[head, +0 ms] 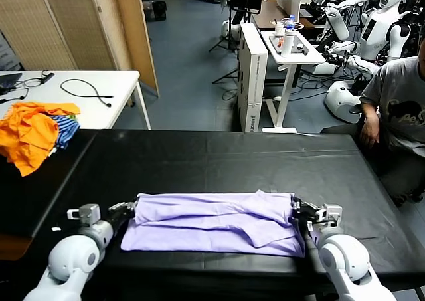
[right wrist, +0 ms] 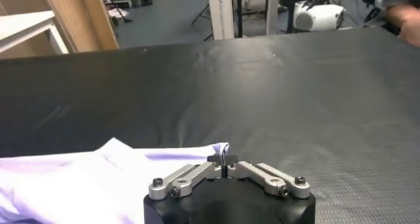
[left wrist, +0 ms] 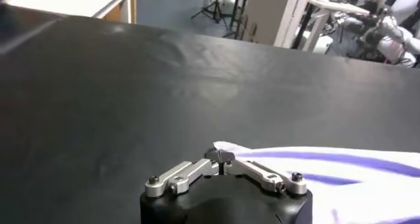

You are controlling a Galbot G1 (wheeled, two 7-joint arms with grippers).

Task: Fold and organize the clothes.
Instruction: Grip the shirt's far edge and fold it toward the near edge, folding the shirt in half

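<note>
Care is needed to lift both pinched corners together, evenly, so the fold lands straight. Left gripper point(left wrist: 224, 154) and right gripper point(right wrist: 223, 158) are each closed on a far corner of the pale lavender T-shirt point(head: 216, 222), folded into a long strip, slightly wrinkled, at the near edge of the black table point(head: 232, 158)

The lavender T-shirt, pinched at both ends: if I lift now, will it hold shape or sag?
Probably sag: the T-shirt lies thin and wrinkled, so its middle should droop between the left gripper and right gripper. It looks light. Each holds only an edge, so the fabric might slip free.
</note>
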